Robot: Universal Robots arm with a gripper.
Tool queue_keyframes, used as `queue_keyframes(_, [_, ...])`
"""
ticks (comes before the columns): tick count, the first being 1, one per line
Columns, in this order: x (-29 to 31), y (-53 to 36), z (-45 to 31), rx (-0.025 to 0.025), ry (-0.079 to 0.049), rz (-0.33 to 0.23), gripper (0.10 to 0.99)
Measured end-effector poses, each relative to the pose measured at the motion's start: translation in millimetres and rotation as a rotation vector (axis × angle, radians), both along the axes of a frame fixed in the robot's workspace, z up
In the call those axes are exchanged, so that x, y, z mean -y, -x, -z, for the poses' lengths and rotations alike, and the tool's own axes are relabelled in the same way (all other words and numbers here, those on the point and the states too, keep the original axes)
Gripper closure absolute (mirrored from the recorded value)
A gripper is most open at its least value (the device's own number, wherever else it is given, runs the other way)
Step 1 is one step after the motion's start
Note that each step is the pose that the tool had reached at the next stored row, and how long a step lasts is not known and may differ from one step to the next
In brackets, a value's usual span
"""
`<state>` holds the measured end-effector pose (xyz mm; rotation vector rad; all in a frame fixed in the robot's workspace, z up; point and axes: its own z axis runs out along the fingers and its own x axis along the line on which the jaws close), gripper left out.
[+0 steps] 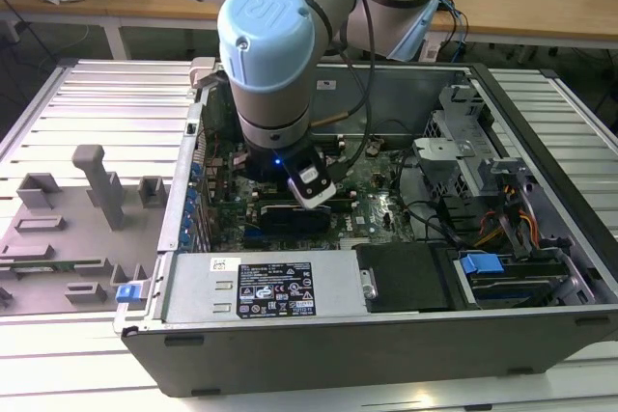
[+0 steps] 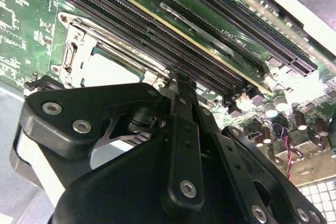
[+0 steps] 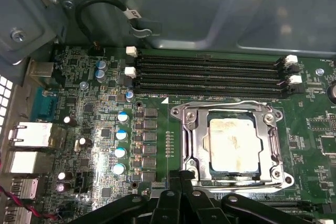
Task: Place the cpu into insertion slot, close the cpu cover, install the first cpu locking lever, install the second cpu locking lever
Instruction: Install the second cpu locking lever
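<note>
The cpu (image 3: 234, 145), a pale square chip, lies in the insertion slot (image 3: 198, 157) on the green board. The silver cpu cover (image 3: 192, 135) lies flat around it, the chip showing through its window. Thin wire levers (image 3: 226, 103) run along the socket's edges. My gripper (image 3: 180, 174) is shut, its black fingertips together at the socket's edge next to the chip, with nothing seen between them. In the second wrist view the gripper (image 2: 176, 77) sits just beside the cpu (image 2: 113, 69) and the cover (image 2: 71, 56). In the exterior view my arm (image 1: 266, 55) reaches down into the open computer case.
Long black memory slots (image 3: 210, 74) run beside the socket. Capacitors (image 3: 121, 135) and rear ports (image 3: 29, 135) stand nearby. The case wall (image 1: 406, 94), drive bays (image 1: 502, 200) and a power supply (image 1: 275, 288) ring the board. A grey fixture tray (image 1: 77, 219) lies at the exterior view's left.
</note>
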<state>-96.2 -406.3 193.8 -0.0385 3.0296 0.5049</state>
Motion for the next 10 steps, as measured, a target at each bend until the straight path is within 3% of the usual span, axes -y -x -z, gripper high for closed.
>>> queue_keyframes(10, [0.8,-0.1,1.4,-0.0049,0.001,-0.006,0.980])
